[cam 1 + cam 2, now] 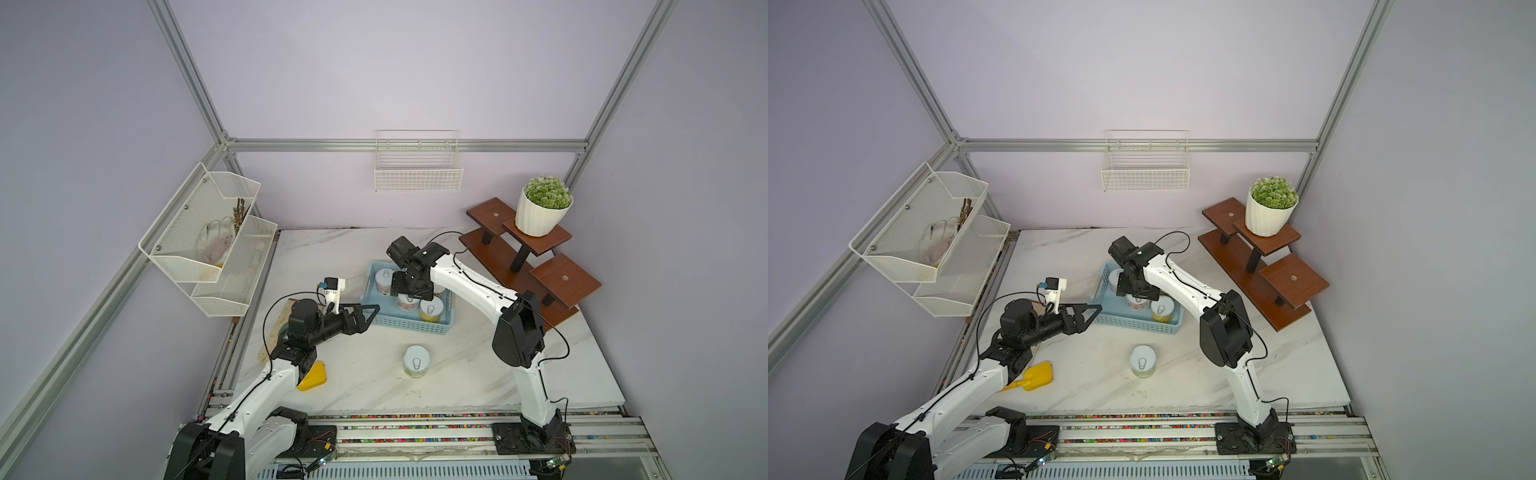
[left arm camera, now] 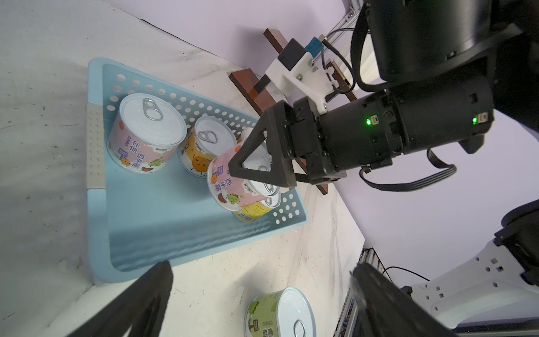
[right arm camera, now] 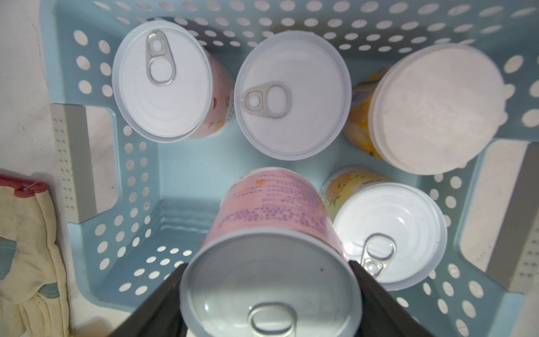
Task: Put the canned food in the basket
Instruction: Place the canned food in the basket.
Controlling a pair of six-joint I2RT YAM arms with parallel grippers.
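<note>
Holding four cans, basket, fifth can gripped

White marble worktop w/ yellow plastic scoop near front-left edge. Cream glove lay on it. Brown stepped stand at back right, potted plant on one step. Wire basket on rear wall; mesh racks on left wall.

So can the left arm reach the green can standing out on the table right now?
Probably yes: the left gripper is open and empty, and the green can stands alone on the table, with nothing between them.
</note>
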